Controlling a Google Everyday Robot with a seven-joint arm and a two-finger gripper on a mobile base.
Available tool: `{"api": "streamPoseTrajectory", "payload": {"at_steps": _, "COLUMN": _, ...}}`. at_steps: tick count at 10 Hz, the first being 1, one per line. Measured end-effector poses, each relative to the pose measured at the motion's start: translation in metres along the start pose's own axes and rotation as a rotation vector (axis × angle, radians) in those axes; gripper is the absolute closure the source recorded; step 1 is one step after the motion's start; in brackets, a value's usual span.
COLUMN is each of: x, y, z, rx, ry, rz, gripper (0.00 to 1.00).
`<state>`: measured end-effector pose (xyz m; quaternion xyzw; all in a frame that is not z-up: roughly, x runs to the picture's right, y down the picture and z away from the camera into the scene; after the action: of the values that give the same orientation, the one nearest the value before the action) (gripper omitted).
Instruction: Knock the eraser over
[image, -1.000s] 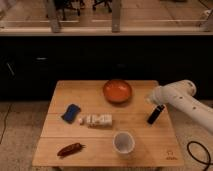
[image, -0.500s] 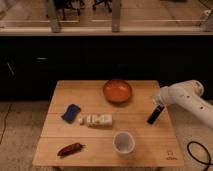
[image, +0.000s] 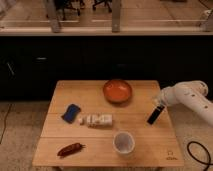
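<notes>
Slim black rectangular eraser — stands on end, leaning, near the right edge of the pale wooden table, beside the orange bowl. Gripper — at the eraser's top end; open or closed, cannot tell. Status: eraser not yet toppled; push outstanding.

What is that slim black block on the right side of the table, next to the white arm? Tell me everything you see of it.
That is the eraser, a slim black rectangular block, matte in look. It seems to stand on its lower end on the wooden table, tilted, top leaning right. It is near the table's right edge, lower right of the orange bowl and apart from it. The gripper is at its upper end; whether they touch I cannot tell.
</notes>
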<state>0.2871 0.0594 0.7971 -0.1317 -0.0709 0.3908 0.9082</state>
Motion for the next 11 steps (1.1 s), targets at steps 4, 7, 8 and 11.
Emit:
{"api": "streamPoseTrajectory", "payload": {"at_steps": 4, "x": 0.002, "y": -0.002, "z": 0.000, "rx": -0.016, "ry": -0.009, "rz": 0.020, "gripper": 1.00}}
{"api": "streamPoseTrajectory", "payload": {"at_steps": 7, "x": 0.009, "y": -0.002, "z": 0.000, "rx": -0.020, "ry": 0.004, "rz": 0.042, "gripper": 1.00}}
{"api": "streamPoseTrajectory", "payload": {"at_steps": 8, "x": 0.015, "y": -0.003, "z": -0.001, "rx": -0.021, "ry": 0.019, "rz": 0.062, "gripper": 1.00}}
{"api": "streamPoseTrajectory", "payload": {"at_steps": 11, "x": 0.028, "y": 0.003, "z": -0.006, "rx": -0.024, "ry": 0.083, "rz": 0.118, "gripper": 1.00}}
